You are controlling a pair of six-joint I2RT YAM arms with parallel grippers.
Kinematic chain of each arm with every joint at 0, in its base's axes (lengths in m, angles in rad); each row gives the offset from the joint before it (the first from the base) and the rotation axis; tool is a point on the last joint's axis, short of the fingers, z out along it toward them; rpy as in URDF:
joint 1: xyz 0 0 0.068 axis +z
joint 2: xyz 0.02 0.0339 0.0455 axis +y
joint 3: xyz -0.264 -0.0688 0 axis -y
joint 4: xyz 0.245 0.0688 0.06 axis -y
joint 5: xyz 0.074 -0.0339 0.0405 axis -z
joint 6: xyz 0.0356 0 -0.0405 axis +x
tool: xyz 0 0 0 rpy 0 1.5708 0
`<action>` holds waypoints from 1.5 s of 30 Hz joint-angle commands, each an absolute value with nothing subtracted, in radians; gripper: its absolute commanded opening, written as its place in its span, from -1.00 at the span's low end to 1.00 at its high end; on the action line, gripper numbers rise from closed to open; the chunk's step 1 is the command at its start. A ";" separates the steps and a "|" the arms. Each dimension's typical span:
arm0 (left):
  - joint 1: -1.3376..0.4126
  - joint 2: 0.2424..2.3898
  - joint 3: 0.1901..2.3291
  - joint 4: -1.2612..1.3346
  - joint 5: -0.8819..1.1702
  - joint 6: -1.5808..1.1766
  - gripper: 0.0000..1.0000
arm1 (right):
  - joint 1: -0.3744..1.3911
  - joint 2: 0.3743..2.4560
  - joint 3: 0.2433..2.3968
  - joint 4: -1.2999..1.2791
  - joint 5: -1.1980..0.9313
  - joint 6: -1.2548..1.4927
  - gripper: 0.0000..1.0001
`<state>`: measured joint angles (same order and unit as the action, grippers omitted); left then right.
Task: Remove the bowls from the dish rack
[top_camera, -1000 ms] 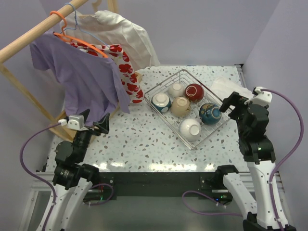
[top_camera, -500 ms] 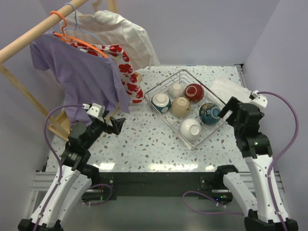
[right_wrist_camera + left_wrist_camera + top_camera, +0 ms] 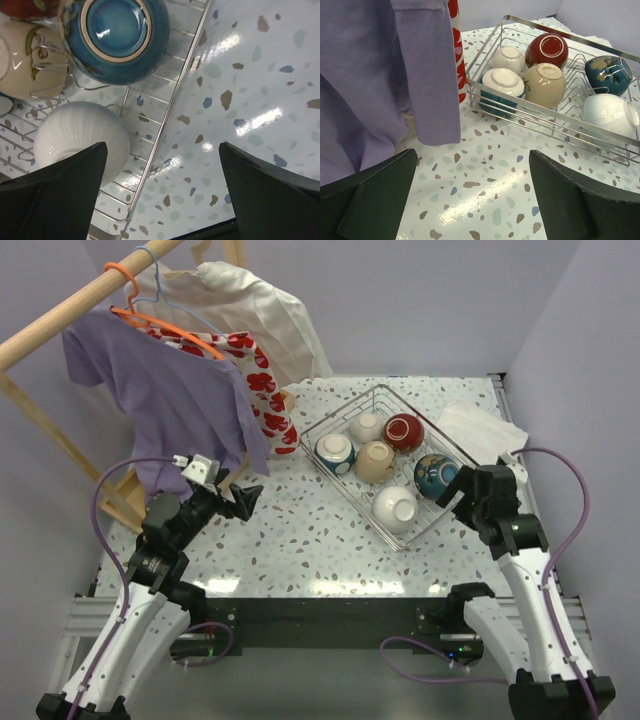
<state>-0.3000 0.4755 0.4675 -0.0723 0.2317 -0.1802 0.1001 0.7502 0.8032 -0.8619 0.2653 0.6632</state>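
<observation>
The silver wire dish rack [image 3: 350, 502] stands right of the table's centre and holds all six bowls bottom up: cream [image 3: 366, 426], dark red [image 3: 404, 431], teal-banded [image 3: 335, 451], beige [image 3: 375, 461], dark blue [image 3: 436, 475] and white [image 3: 396, 506]. My left gripper [image 3: 243, 495] is open and empty over bare table left of the rack [image 3: 540, 127]; its view [image 3: 472, 160] shows the teal-banded bowl [image 3: 502, 85] nearest. My right gripper [image 3: 460, 495] is open and empty at the rack's right rim [image 3: 170, 107], straddling it [image 3: 162, 150], beside the white bowl [image 3: 80, 140] and dark blue bowl [image 3: 117, 35].
A wooden clothes rail [image 3: 60, 315] at the back left carries a purple shirt [image 3: 170, 400], a red floral cloth [image 3: 262, 380] and a cream garment [image 3: 250, 310], which hang close to the rack's left corner. A white cloth [image 3: 478, 425] lies at the back right.
My right gripper has come down and nearer to the rack's right rim. My left arm swung in over the table towards the rack, then held almost still.
</observation>
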 commanded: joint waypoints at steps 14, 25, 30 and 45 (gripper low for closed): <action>-0.313 0.483 0.491 -0.034 0.221 -0.178 1.00 | 0.104 1.026 0.759 -0.450 -0.028 0.756 0.97; -0.313 0.485 0.494 -0.040 0.209 -0.175 1.00 | 0.104 1.210 0.929 -0.376 0.032 0.727 0.97; -0.314 0.486 0.492 -0.040 0.206 -0.176 1.00 | 0.104 1.255 0.998 -0.371 0.080 0.684 0.98; -0.318 0.476 0.495 -0.046 0.163 -0.178 1.00 | 0.139 1.158 1.164 -0.768 0.262 0.463 0.97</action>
<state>-0.3103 0.4816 0.4675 -0.0723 0.1852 -0.1799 0.1104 1.1999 1.1290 -0.6605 0.1913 0.5461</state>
